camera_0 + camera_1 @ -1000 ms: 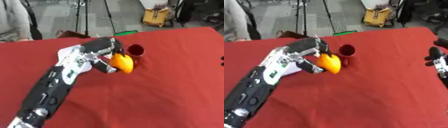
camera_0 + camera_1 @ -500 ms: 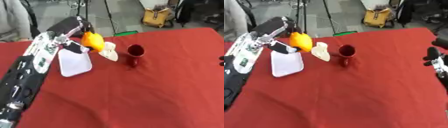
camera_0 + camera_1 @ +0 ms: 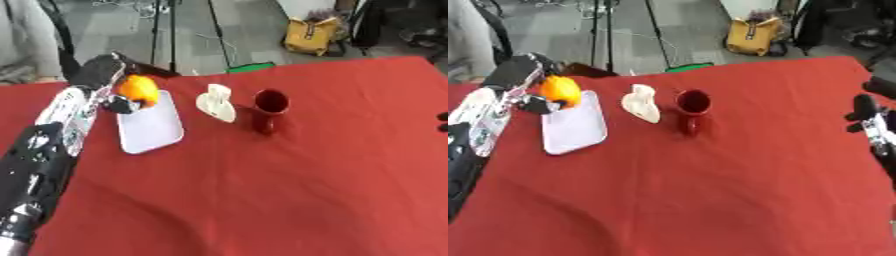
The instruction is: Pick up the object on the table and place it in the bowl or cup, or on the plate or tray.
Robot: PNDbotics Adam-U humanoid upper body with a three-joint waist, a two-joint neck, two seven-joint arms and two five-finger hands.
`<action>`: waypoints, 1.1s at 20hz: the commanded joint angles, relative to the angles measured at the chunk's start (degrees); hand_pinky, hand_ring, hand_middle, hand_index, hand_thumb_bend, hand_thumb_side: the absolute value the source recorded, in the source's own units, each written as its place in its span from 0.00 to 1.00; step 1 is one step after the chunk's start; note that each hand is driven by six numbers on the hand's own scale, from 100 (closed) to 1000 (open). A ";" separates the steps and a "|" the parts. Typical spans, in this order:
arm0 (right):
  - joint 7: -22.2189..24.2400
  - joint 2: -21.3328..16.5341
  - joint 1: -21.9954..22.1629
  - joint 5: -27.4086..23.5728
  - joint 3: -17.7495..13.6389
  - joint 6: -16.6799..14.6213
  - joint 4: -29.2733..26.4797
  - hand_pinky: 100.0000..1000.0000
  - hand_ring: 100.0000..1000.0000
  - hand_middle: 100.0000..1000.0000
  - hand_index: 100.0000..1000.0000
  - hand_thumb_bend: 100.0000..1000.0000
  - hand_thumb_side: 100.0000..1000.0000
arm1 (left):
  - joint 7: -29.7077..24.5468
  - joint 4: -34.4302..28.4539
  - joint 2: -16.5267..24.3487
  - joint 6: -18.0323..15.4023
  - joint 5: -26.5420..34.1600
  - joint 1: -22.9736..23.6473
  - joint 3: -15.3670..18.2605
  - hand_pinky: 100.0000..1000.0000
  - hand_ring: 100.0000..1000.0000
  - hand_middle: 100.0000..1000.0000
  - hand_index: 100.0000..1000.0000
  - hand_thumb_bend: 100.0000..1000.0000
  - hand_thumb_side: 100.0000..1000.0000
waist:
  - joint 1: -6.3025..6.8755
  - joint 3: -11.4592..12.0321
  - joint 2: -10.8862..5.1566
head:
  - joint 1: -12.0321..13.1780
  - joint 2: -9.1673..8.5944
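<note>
Red-clothed table (image 3: 289, 190), round orange (image 3: 139, 89)

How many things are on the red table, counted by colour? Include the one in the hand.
Orange: 1, the fruit in the left hand
White: 2, the tray and a small white object
Dark red: 1, the cup
Total: 4

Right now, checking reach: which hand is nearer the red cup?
Left. The left hand holds the orange over the tray, left of the red cup; the right hand sits at the far right edge.
</note>
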 commanded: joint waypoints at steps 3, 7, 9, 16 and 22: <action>-0.17 -0.66 -0.45 -0.12 -0.44 -0.07 -0.45 0.46 0.53 0.78 0.85 0.47 0.67 | 1.48 0.76 0.51 -0.04 -0.21 -1.19 0.52 0.56 0.47 0.46 0.64 0.47 0.00 | -0.05 -0.07 -0.70 | -0.23 -0.47; -0.17 -0.65 -0.45 -0.14 -0.45 -0.06 -0.44 0.46 0.53 0.78 0.85 0.48 0.67 | 0.15 1.75 -0.12 -1.75 -1.57 -0.46 -0.98 0.57 0.49 0.47 0.65 0.50 0.06 | -0.02 -0.05 -0.65 | -0.31 -0.34; -0.17 -0.64 -0.44 -0.13 -0.47 -0.07 -0.45 0.46 0.53 0.78 0.85 0.48 0.67 | -0.92 2.40 -0.44 -3.14 -2.52 -0.13 -1.41 0.57 0.50 0.49 0.66 0.50 0.07 | -0.06 -0.02 -0.64 | -0.38 -0.34; -0.25 -0.65 -0.36 -0.20 -0.55 -0.07 -0.46 0.46 0.53 0.78 0.85 0.48 0.67 | -4.70 3.15 -0.21 -5.10 -4.35 0.21 -0.98 0.77 0.75 0.79 0.87 0.83 0.40 | -0.11 0.06 -0.66 | -0.50 -0.30; -0.30 -0.64 -0.24 -0.09 -0.65 -0.08 -0.44 0.46 0.53 0.78 0.85 0.48 0.67 | -2.21 -4.05 0.97 -3.52 -1.55 -0.18 2.48 0.90 0.88 0.91 0.97 1.00 0.63 | -0.15 0.24 -0.68 | -0.74 -0.19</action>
